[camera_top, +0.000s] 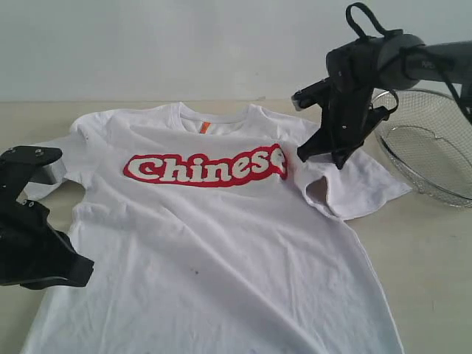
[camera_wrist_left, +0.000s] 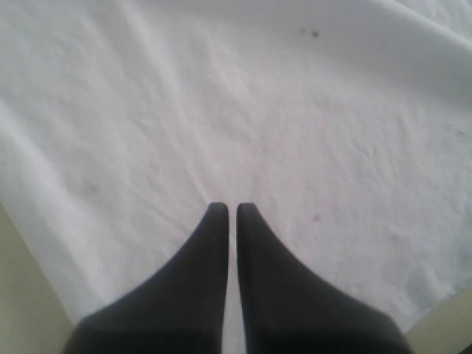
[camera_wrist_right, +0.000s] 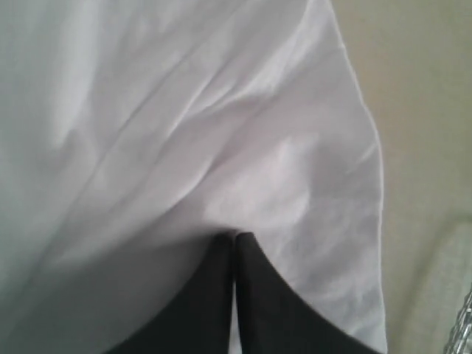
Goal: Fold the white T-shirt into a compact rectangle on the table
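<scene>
The white T-shirt (camera_top: pixel 221 243) lies spread face up on the table (camera_top: pixel 435 251), with red "Chinese" lettering across the chest and an orange neck tag. My left gripper (camera_top: pixel 77 274) hovers low over the shirt's left side, shut and holding nothing. In the left wrist view, its closed fingertips (camera_wrist_left: pixel 230 208) sit above plain white cloth (camera_wrist_left: pixel 221 110). My right gripper (camera_top: pixel 318 158) is at the shirt's right shoulder and sleeve, shut. In the right wrist view, cloth (camera_wrist_right: pixel 184 110) bunches and creases into its closed tips (camera_wrist_right: pixel 235 236), so it pinches the sleeve fabric. The right sleeve is rumpled and partly raised.
A round silver wire-mesh basket (camera_top: pixel 435 147) stands on the table at the back right, close behind the right arm; its rim (camera_wrist_right: pixel 464 317) shows at the edge of the right wrist view. Bare beige table (camera_wrist_right: pixel 420 110) lies right of the sleeve.
</scene>
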Controlling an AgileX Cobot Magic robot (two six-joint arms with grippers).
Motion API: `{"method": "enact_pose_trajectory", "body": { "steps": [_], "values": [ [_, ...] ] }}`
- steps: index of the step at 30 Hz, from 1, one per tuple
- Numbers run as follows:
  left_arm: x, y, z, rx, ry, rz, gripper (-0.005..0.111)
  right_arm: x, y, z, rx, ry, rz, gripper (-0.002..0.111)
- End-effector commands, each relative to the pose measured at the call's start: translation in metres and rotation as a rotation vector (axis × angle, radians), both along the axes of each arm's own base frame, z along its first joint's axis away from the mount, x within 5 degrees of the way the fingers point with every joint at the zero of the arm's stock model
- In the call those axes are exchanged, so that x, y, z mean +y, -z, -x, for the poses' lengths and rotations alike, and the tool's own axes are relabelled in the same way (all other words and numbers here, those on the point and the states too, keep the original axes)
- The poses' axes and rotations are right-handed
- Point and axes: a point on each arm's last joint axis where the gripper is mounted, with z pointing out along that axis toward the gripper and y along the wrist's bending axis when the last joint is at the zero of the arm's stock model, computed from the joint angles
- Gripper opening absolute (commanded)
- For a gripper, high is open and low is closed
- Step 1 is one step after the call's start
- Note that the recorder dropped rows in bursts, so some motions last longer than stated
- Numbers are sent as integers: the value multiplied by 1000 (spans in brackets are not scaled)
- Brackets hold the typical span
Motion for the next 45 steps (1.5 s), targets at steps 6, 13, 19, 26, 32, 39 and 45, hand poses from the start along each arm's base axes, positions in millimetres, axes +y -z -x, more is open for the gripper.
{"method": "enact_pose_trajectory", "body": {
  "steps": [6, 13, 19, 26, 32, 39, 45],
  "values": [
    [-1, 0, 0, -1, 0, 5, 5, -1, 9, -25, -16, 12, 37, 0],
    [-1, 0, 0, -1, 0, 5, 5, -3, 15, -37, -32, 4, 73, 0],
    [-1, 0, 0, 0, -2, 7, 5, -7, 14, -40, -53, -8, 123, 0],
    [-1, -1, -1, -4, -6, 13, 5, -31, 14, -42, -62, 53, 122, 0],
    [-1, -1, -1, -7, -8, 12, 5, -39, 11, -44, -79, 62, 130, 0],
    [-1, -1, -1, -9, -4, 11, 5, -33, -21, -54, -153, 101, 52, 0],
    [-1, -1, -3, -32, 10, 1, 5, 7, -69, -42, -121, 63, -352, 0]
  ]
}}
